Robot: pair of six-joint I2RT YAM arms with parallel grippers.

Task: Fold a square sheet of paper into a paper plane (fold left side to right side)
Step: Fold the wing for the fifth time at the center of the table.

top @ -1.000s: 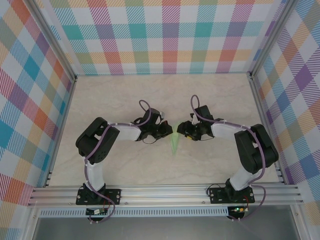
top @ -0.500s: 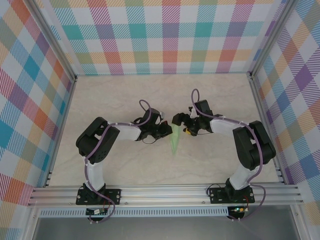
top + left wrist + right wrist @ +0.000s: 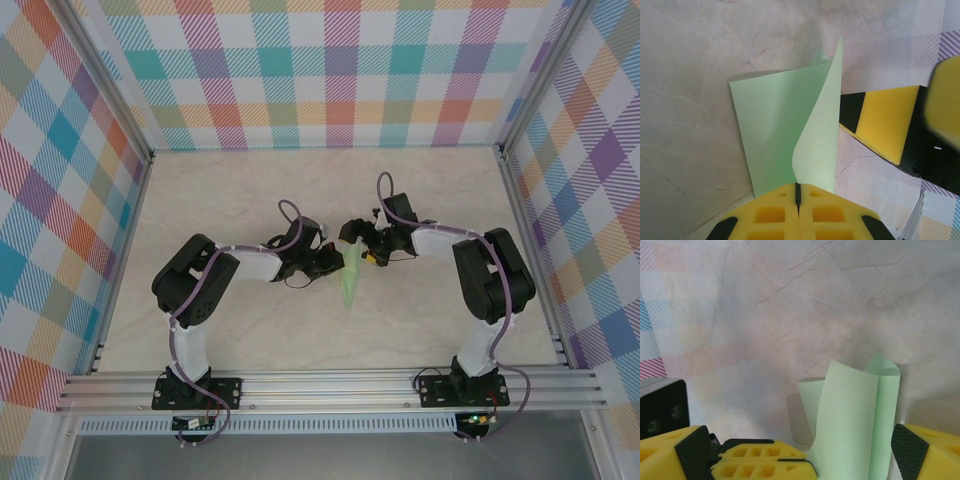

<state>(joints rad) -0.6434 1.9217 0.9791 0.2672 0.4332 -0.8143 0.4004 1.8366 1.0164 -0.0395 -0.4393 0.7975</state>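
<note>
The paper plane (image 3: 349, 285) is a pale green sheet folded into a narrow dart, its sharp tip pointing toward the arms. In the left wrist view one flap of the plane (image 3: 775, 125) curls up off the table. My left gripper (image 3: 337, 262) is shut on the flap's near edge, its fingertips (image 3: 798, 192) pressed together. My right gripper (image 3: 358, 243) is open at the plane's far end. Its fingers (image 3: 927, 452) stand wide on either side of the upright paper (image 3: 855, 430) and the left gripper's fingers (image 3: 760, 462), touching neither. One right finger (image 3: 885, 122) shows beside the paper.
The marble-patterned table (image 3: 240, 190) is bare around the paper. Plaid walls (image 3: 330, 70) close it in on three sides, with an aluminium rail (image 3: 330, 385) along the near edge where both arm bases are bolted.
My right gripper has opened wide and moved left and farther back, from beside the paper to straddling its far end. The left gripper has stayed shut in place.
</note>
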